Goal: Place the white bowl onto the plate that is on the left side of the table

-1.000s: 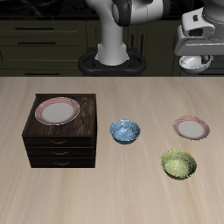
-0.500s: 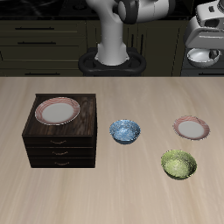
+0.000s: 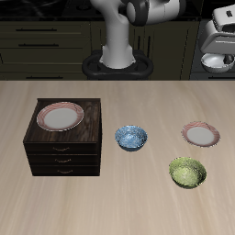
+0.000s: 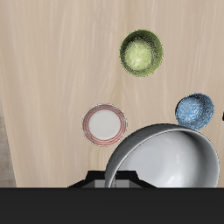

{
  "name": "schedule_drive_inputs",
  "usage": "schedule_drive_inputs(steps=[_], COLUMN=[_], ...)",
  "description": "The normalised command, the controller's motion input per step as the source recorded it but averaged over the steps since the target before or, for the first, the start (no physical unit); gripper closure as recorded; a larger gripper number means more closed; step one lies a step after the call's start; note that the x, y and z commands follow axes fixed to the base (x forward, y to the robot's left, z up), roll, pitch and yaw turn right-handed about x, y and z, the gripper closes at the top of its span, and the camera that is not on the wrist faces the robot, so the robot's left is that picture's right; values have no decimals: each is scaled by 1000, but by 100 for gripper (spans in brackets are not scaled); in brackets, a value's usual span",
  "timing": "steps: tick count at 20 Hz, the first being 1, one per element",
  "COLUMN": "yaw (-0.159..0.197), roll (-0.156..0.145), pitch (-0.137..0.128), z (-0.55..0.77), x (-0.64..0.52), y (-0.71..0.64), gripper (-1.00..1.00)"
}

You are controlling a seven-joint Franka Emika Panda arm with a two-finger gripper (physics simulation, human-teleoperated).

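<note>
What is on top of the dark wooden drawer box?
A pink-rimmed plate lies on the drawer cabinet, and nothing sits on that plate. The cabinet top beneath the plate is covered, and the closed drawers hide their insides.

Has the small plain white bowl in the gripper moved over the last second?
Yes. The small plain white bowl has shifted sideways toward the picture's edge, ending slightly higher against the dark cabinets behind.

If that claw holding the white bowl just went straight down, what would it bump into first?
Probably bare table, or the plate's edge. The gripper points down with the white bowl high above; the plate lies just beside that line, and depth is unclear.
</note>
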Motion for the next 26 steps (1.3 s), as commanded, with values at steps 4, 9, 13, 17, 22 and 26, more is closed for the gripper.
schedule_drive_inputs(steps=[4,9,13,17,22,26], yaw=[12,67,-36,-5,-4,-18], roll=[-4,-1,-27,0,23,-8], pitch=[-4,-56,51,5,-30,-18], z=[-137,-245,-476,-306,-262,-80], x=[-46,34,0,-211,-316,-58], y=[106,90,33,71,71,-32], gripper=[100,100,100,100,100,100])
